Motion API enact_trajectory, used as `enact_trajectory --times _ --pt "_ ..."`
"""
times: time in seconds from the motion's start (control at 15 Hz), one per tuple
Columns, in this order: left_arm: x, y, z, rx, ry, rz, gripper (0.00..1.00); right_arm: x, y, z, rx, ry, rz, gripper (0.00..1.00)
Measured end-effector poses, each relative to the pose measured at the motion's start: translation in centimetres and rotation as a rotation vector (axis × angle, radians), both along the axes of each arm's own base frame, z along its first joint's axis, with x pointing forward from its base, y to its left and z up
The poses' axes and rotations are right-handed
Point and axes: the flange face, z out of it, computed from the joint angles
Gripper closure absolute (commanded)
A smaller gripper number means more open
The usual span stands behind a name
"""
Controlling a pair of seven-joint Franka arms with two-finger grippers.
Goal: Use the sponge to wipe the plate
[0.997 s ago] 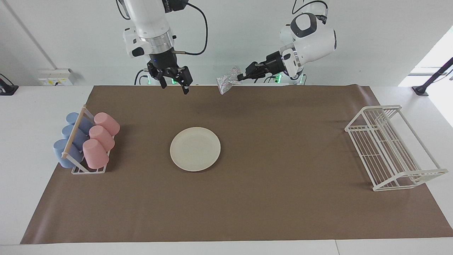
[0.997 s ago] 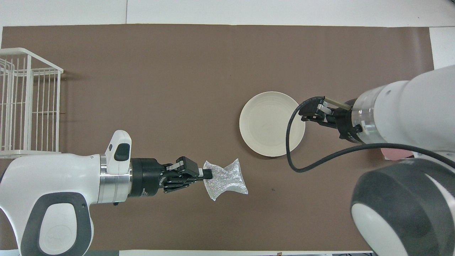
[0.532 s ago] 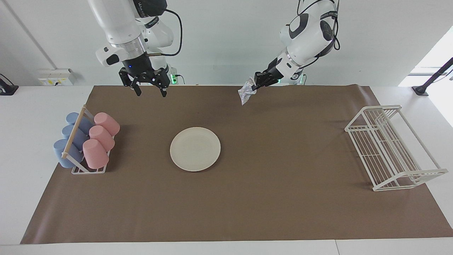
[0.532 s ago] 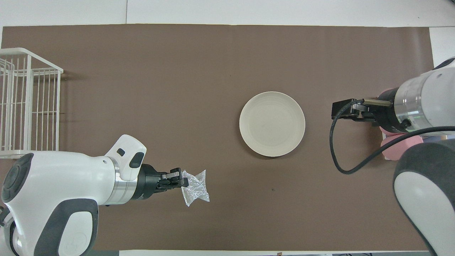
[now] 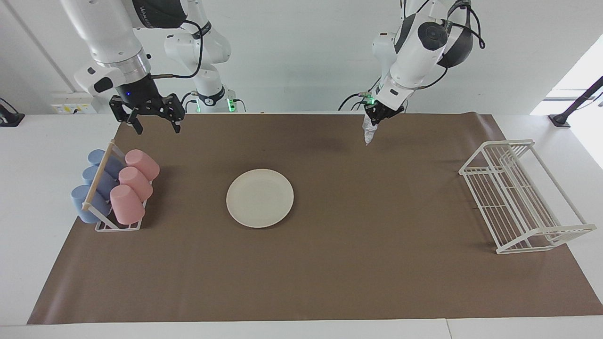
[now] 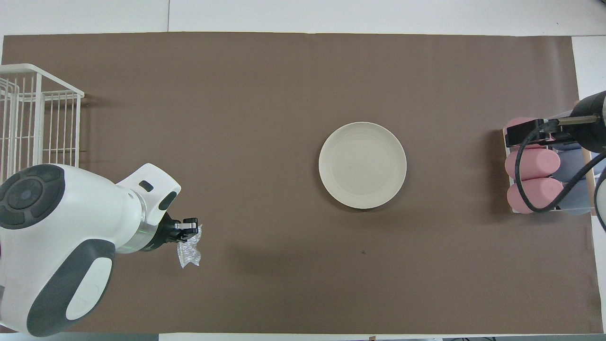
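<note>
Table covered by a brown mat (image 5: 330,263), seen from two high cameras.

Near the mat's middle, somewhat toward the right arm's end: a round, shallow cream-white plate (image 5: 259,198) (image 6: 362,165), lying flat and bare, touched by nothing.

Above the mat's edge closest to the robots, toward the left arm's end: the left gripper (image 5: 377,116) (image 6: 189,226), pointing down, fingertips pinched shut on the top of a small silvery mesh sponge (image 5: 368,132) (image 6: 188,249). Sponge hanging limp below the fingers, clear of the mat, well apart from the plate.

At the right arm's end: the right gripper (image 5: 155,125) (image 6: 523,133), raised, fingers spread wide apart and holding nothing, hovering over the end of the cup rack nearest the robots.

Below it on the mat: a small white wire cup rack (image 5: 118,226) with a wooden bar, carrying three pink cups (image 5: 133,182) (image 6: 532,164) on the side facing the plate and three blue cups (image 5: 90,190) (image 6: 573,195) on the outer side, all lying tilted on their sides.

At the left arm's end of the table: a white wire dish rack (image 5: 520,195) (image 6: 40,137), standing upright with nothing in it, well apart from everything else.
</note>
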Motion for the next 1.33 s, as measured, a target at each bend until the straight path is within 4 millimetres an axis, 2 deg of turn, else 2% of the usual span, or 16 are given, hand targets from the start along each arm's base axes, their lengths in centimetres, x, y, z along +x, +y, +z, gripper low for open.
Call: enact_trajectory --times 0.13,0.4,0.53,0.8,1.13,1.33 --pt "0.8 0.7 -0.1 0.111 0.004 -0.036 1.00 0.0 0.1 0.4 -0.005 0.043 0.002 0.00" --pt "2.9 1.8 0.6 0.347 0.024 -0.090 1.00 -0.3 -3.8 0.0 0.018 0.083 -0.073 0.00" --pt "4.6 2.1 0.5 0.464 0.036 -0.096 1.00 -0.5 -4.0 0.0 0.021 0.089 -0.080 0.00" --pt "7.3 3.0 -2.3 0.713 0.033 -0.093 1.00 -1.0 -3.6 0.4 0.020 0.102 -0.094 0.00" --pt "9.1 4.9 -3.3 1.000 0.000 -0.141 1.00 -1.2 -3.8 0.5 0.021 0.103 -0.099 0.00" --pt "11.7 6.0 -5.5 1.170 -0.021 -0.190 1.00 -1.3 -4.1 0.4 0.021 0.116 -0.105 0.00"
